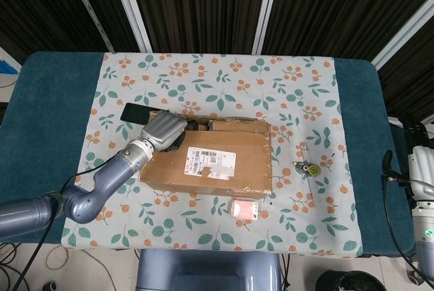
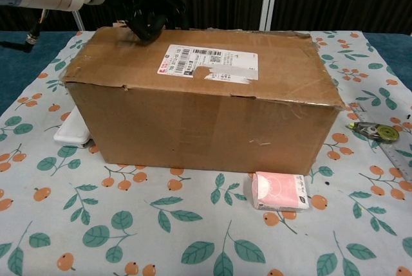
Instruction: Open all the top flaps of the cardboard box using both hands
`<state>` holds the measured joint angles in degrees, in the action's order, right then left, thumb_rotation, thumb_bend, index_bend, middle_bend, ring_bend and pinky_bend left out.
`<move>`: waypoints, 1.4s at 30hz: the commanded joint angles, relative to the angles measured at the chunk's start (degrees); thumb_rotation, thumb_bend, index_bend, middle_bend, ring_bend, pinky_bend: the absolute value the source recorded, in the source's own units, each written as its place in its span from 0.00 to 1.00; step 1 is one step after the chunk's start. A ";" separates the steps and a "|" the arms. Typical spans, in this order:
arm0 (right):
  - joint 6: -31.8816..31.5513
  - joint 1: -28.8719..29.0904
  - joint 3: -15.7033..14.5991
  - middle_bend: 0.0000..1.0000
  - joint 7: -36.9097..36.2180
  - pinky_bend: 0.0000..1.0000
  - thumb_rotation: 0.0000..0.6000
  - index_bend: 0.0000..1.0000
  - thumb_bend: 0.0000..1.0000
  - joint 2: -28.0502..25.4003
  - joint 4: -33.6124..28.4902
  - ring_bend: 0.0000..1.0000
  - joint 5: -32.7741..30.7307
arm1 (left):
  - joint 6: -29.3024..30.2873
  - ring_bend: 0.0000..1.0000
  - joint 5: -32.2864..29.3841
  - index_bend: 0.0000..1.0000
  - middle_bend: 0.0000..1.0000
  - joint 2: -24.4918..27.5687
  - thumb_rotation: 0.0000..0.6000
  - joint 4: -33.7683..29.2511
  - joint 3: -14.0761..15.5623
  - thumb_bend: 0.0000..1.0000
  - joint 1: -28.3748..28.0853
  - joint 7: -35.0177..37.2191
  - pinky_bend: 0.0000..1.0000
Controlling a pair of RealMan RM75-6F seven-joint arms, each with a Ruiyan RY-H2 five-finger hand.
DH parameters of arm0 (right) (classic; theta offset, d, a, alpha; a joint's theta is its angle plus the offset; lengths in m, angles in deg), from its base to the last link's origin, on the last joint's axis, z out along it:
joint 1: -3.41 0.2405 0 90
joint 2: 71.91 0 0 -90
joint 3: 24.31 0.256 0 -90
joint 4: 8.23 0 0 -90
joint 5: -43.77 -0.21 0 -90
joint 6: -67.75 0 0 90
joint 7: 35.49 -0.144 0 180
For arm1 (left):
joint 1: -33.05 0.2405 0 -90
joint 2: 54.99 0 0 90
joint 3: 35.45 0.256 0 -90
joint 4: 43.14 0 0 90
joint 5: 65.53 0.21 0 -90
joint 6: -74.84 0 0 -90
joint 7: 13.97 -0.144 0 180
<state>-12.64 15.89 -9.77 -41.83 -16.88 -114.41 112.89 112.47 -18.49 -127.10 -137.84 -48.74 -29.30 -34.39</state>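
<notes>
the cardboard box (image 1: 210, 157) sits in the middle of the bench (image 1: 54, 101), on the flowered cloth (image 1: 224, 81), its top flaps lying flat and closed, a white shipping label (image 2: 209, 62) facing up. my left hand (image 1: 165, 130) rests on the box's top at its far left corner; my fingers (image 2: 147, 24) are curled down over the back edge there, but i cannot tell whether they have hold of a flap. my right hand and part of that arm (image 1: 422, 189) show beyond the bench's right edge. a black phone (image 1: 135, 112) lies on the cloth just behind my left hand. a pink roll (image 2: 279, 191) lies just in front of the box, a white flat thing (image 2: 72, 129) pokes out at its left side, and a tape dispenser (image 2: 376, 132) lies off to its right.
</notes>
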 commanded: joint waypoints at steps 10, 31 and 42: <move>0.04 -0.14 -0.25 0.00 0.31 0.22 1.00 0.00 0.69 0.39 -0.60 0.03 1.21 | 4.31 0.45 3.03 0.34 0.47 5.04 1.00 -7.34 -2.32 0.80 2.06 5.76 0.52; -0.12 -0.38 -0.16 0.00 -0.45 0.22 1.00 0.00 0.69 1.02 -0.59 0.03 2.45 | 4.76 0.45 12.35 0.33 0.47 20.26 1.00 -29.96 -7.71 0.80 11.05 24.31 0.52; -0.34 -0.58 0.23 0.00 -0.90 0.22 1.00 0.00 0.69 1.04 -0.81 0.03 2.28 | 2.33 0.45 20.43 0.33 0.47 24.47 1.00 -37.08 -6.65 0.80 15.76 34.65 0.52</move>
<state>-12.99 15.31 -9.57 -42.72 -15.84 -115.20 115.19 115.71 0.72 -103.43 -173.64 -55.75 -14.57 -1.96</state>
